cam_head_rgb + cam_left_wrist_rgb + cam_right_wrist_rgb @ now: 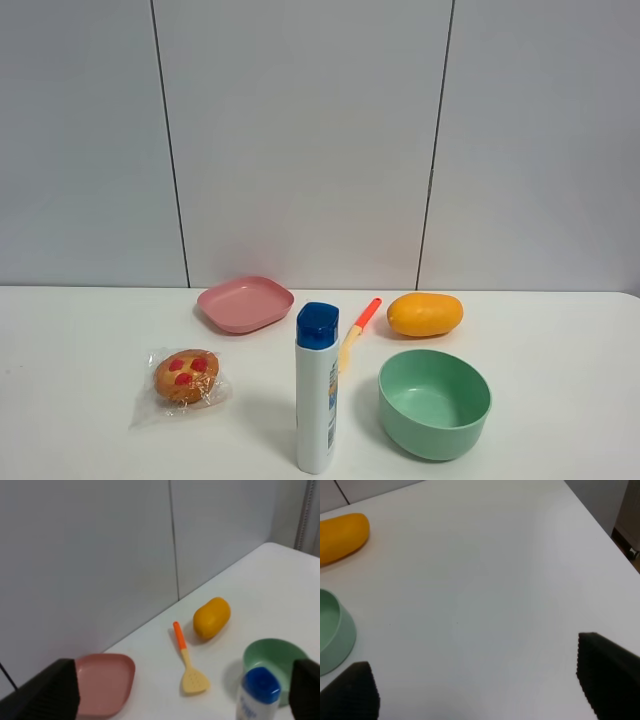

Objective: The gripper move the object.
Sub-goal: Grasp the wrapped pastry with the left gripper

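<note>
The object, a round golden-brown pastry with red dots in crinkly clear plastic (pixel 187 377), lies on the white table at the front left. It shows only in the exterior high view. Neither gripper shows in that view. In the left wrist view my left gripper (pixel 182 690) is open, its two black fingers (pixel 52 690) far apart above the table, holding nothing. In the right wrist view my right gripper (pixel 472 655) is open and empty above bare table to the right of the green bowl (pixel 332 635).
A pink plate (pixel 245 303) sits behind the pastry. A white bottle with a blue cap (pixel 317 395) stands at the front middle. An orange-handled spatula (pixel 357 330), a mango (pixel 425 314) and the green bowl (pixel 435 403) are to the right. The table's right edge (pixel 600 527) is near.
</note>
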Controlling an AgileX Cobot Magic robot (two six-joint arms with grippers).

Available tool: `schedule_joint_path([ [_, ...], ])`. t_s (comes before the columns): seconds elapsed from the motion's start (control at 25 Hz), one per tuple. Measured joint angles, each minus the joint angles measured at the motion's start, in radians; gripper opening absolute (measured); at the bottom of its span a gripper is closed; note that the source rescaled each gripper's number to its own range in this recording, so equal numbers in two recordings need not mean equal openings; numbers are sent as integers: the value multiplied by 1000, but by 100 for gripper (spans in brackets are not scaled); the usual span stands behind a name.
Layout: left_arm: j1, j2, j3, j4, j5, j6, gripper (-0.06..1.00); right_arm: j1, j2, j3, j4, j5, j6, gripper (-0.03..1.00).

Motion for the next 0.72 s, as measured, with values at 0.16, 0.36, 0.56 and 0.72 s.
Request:
schedule_joint_path([
  [0.16, 0, 201, -111, 2, 34, 9, 86, 0, 0, 0, 0, 0, 0, 100],
  [0.36, -27, 476, -314, 122, 68, -138, 82, 0, 0, 0, 0, 0, 0, 100],
  [0.56, -94, 653, -450, 385, 79, -265, 75, 0, 0, 0, 0, 0, 0, 100],
  [0.72, -142, 736, -468, 569, 102, -272, 75, 0, 0, 0, 0, 0, 0, 100],
])
